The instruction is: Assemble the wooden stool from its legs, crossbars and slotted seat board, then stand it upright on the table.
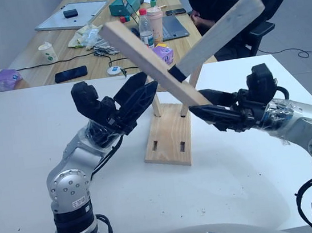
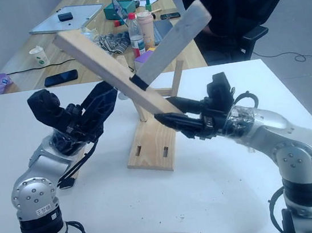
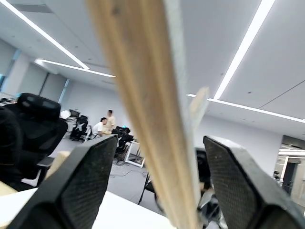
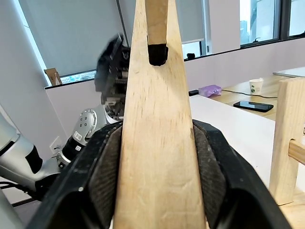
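The right hand (image 1: 198, 103) is clamped on the lower end of a pale plank (image 1: 148, 60) that slants up and leftward in the air. A second plank (image 1: 224, 24) with a black end meets it midway and rises to the right. The left hand (image 1: 112, 86) is spread wide beneath the plank and grips nothing. The seat board (image 1: 168, 141) lies flat on the white table (image 1: 27, 145), well in from every edge, with two slots at its near end and two legs (image 1: 155, 104) upright at its far end; a cluttered wooden table (image 1: 33, 58) stands behind.
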### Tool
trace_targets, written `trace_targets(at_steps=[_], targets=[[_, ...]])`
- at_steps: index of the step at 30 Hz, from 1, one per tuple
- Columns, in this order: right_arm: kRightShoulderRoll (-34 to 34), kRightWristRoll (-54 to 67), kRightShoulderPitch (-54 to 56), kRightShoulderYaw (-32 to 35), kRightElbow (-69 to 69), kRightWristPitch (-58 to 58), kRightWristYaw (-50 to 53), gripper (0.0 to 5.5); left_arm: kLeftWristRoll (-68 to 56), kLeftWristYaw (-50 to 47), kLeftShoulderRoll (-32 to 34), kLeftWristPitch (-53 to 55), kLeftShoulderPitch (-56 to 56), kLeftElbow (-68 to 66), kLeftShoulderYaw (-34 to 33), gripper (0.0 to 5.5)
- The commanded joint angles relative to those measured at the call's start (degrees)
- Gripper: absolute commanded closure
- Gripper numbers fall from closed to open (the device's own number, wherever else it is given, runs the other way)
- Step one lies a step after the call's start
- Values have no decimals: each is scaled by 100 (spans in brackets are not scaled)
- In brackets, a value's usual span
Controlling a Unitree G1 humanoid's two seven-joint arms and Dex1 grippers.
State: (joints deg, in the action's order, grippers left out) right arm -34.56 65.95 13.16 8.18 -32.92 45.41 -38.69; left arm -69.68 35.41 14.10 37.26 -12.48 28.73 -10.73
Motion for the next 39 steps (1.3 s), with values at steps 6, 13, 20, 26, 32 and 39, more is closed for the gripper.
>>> trace_targets(at_steps=[6, 13, 20, 26, 32, 39], targets=[[-25, 384, -115, -232, -74, 235, -181, 347, -654, -39, 122, 275, -274, -90, 311, 221], [89, 597, -82, -224, -46, 229, 16, 347, -622, 108, 233, 296, -194, -82, 463, 296], [142, 646, -41, -255, 20, 223, 318, 347, -509, 282, 362, 282, -227, -194, 487, 342], [-210, 603, -180, -257, 217, 409, 165, 242, -124, 567, 580, 54, -342, -622, 304, 343], [-1145, -603, -766, -199, 1116, 151, -1095, 242, 926, 1591, 1143, -396, -382, -1661, 216, 344], [-1133, -1592, -534, -592, 2077, -103, -1748, 242, 2824, 2925, 1470, -1716, -234, -2910, 866, 344]])
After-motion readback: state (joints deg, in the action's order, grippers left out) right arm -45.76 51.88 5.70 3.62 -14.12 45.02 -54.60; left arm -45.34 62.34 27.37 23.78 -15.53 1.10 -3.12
